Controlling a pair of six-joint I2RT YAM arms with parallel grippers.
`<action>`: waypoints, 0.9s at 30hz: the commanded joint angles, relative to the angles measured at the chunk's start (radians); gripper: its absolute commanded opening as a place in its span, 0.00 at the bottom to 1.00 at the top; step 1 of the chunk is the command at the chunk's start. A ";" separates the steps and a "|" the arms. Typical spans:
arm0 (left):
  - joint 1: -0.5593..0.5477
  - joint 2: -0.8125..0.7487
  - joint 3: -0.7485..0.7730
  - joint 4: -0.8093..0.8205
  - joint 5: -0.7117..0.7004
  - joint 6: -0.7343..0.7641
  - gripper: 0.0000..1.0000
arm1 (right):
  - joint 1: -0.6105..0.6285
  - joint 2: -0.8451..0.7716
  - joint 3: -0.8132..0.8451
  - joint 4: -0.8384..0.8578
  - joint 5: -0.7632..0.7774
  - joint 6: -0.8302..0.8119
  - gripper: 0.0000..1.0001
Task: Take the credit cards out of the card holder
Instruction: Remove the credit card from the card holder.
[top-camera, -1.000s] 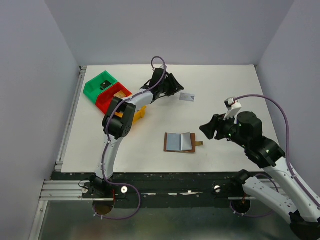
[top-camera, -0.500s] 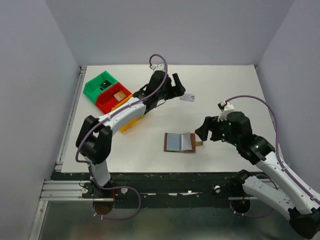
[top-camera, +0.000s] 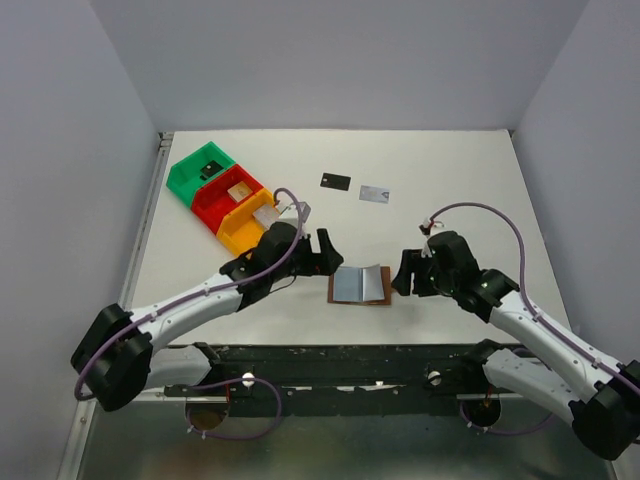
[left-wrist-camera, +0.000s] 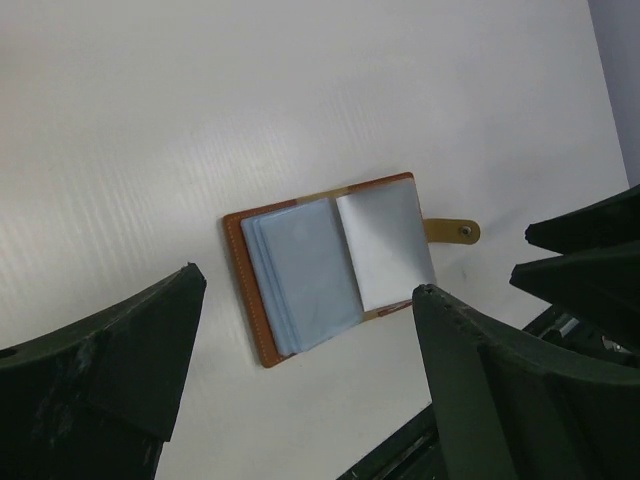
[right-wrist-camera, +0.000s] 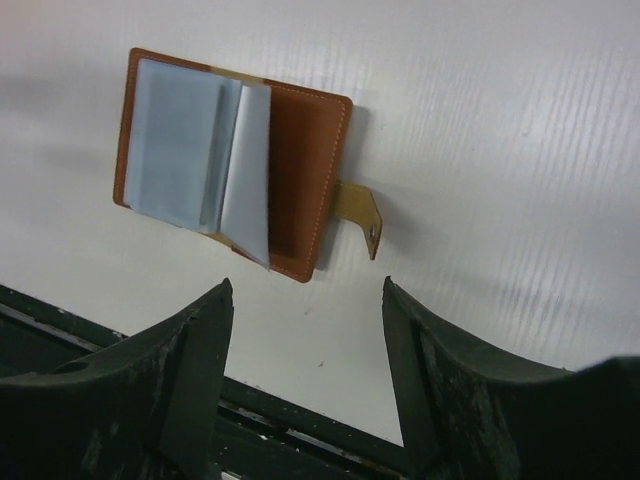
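The card holder (top-camera: 362, 285) lies open near the table's front edge, a brown wallet with grey-blue pockets and one leaf standing up. Its tab (right-wrist-camera: 362, 220) points right. A black credit card (top-camera: 335, 181) and a pale silver credit card (top-camera: 374, 194) lie side by side far back on the table. My left gripper (top-camera: 322, 250) hovers just left of the wallet, open and empty. In the left wrist view the card holder (left-wrist-camera: 320, 270) shows beyond the left gripper (left-wrist-camera: 308, 282). My right gripper (top-camera: 405, 272) is open and empty just right of the tab, with the card holder (right-wrist-camera: 300, 170) ahead of the right gripper (right-wrist-camera: 306, 285).
Green (top-camera: 203, 168), red (top-camera: 228, 195) and yellow (top-camera: 245, 228) bins stand in a row at the back left, the yellow one close behind my left arm. The table's dark front rail (top-camera: 330, 355) runs just below the wallet.
My left arm has drawn back from the far table to the wallet's left, and a black card now lies beside the silver one. My right gripper has moved in toward the wallet's tab.
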 joint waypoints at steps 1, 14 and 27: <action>0.009 -0.137 -0.132 0.049 -0.093 -0.062 0.99 | -0.029 0.050 -0.035 0.043 0.030 0.074 0.68; 0.033 -0.093 -0.085 0.059 0.064 -0.021 0.93 | -0.075 0.284 -0.009 0.119 0.022 0.087 0.51; 0.036 0.096 0.016 0.057 0.248 0.099 0.82 | -0.088 0.331 -0.014 0.159 0.005 0.041 0.23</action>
